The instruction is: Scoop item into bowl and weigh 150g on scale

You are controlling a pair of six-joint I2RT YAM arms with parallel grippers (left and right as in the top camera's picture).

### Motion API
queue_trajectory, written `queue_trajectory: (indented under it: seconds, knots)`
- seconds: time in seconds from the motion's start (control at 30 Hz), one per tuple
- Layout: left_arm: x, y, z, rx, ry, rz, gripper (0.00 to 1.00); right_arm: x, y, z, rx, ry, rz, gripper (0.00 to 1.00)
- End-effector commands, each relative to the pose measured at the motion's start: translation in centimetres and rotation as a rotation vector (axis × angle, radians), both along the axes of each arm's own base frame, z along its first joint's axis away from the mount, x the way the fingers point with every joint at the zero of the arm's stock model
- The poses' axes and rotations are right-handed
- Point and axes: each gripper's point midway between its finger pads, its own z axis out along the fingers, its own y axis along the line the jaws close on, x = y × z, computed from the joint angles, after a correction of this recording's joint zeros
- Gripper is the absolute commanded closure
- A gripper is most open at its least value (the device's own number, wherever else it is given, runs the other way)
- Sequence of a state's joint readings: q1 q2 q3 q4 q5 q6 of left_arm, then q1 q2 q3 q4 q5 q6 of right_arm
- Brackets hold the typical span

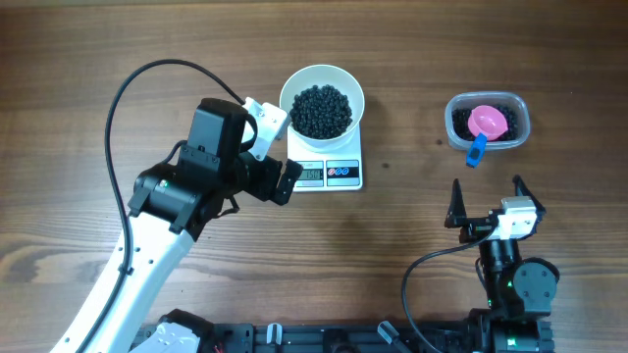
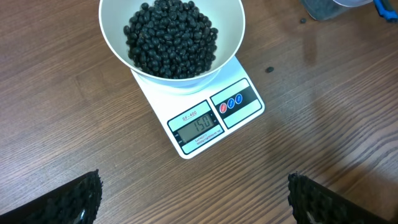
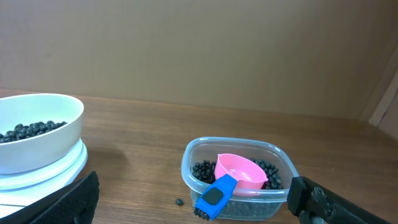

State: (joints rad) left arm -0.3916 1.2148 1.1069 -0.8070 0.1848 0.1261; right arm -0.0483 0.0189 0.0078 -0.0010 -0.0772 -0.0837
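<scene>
- The left gripper [image 1: 278, 152] hangs over the worktop [image 1: 88, 59] left of centre. Its jaws are spread wide with nothing between them, and it points at the left side of the scale.
- A black cable [image 1: 123, 93] loops from the left arm out toward the far-left part of the worktop.
- The scale [image 1: 332, 174] lies about midway along the worktop, closer to the far edge than the near one. Its display [image 2: 198, 126] and three buttons [image 2: 231, 102] face the near edge. The digits look like 150, though they are slightly soft in the left wrist view.
- The bowl [image 2: 231, 28] sits upright on the far part of the scale, overhanging its platform on both sides.
- The beans [image 1: 322, 110] form a dark heap in the bowl, below its rim.
- One stray bean [image 2: 270, 70] lies on the bare wood just right of the scale.
- A clear plastic tub [image 1: 454, 110] stands toward the right edge, well apart from the scale, with more beans in its bottom.
- A pink scoop [image 1: 488, 121] rests inside the tub, and its blue handle [image 1: 476, 150] sticks out over the tub's near rim.
- The right gripper [image 1: 488, 201] is by the near-right corner, on the near side of the tub and apart from it. Its fingers are spread wide and hold nothing.
</scene>
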Motion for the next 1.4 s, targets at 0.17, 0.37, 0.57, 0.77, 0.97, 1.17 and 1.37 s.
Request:
queue_trajectory:
  seconds: [0.17,0.37,0.57,0.77,0.97,1.17,1.37]
  knots:
    - [0.9,-0.8,2.5,-0.052,-0.091,-0.011,0.0,-0.1,-0.2,0.3,-0.016,-0.014,-0.012,0.0]
    - [-0.9,1.8,1.4,0.016,-0.121,0.053,0.0,-0.1,-0.2,0.3,-0.015,-0.014,-0.012,0.0]
    - [-1.6,4.8,2.3,-0.059,-0.263,0.163,0.0,-0.1,-0.2,0.3,-0.015,-0.014,-0.012,0.0]
    - [-3.5,7.5,1.9,-0.155,-0.334,0.242,0.0,-0.1,-0.2,0.2,-0.016,-0.014,-0.012,0.0]
    - [-5.6,8.2,0.6,-0.214,-0.457,0.269,0.0,-0.1,-0.2,0.3,-0.016,-0.014,-0.012,0.0]
    - [-6.3,9.3,-0.6,-0.308,-0.535,0.355,0.0,-0.1,-0.2,0.3,-0.016,-0.014,-0.012,0.0]
    - [-6.5,9.9,-1.8,-0.317,-0.596,0.376,0.0,-0.1,-0.2,0.3,-0.015,-0.014,-0.012,0.0]
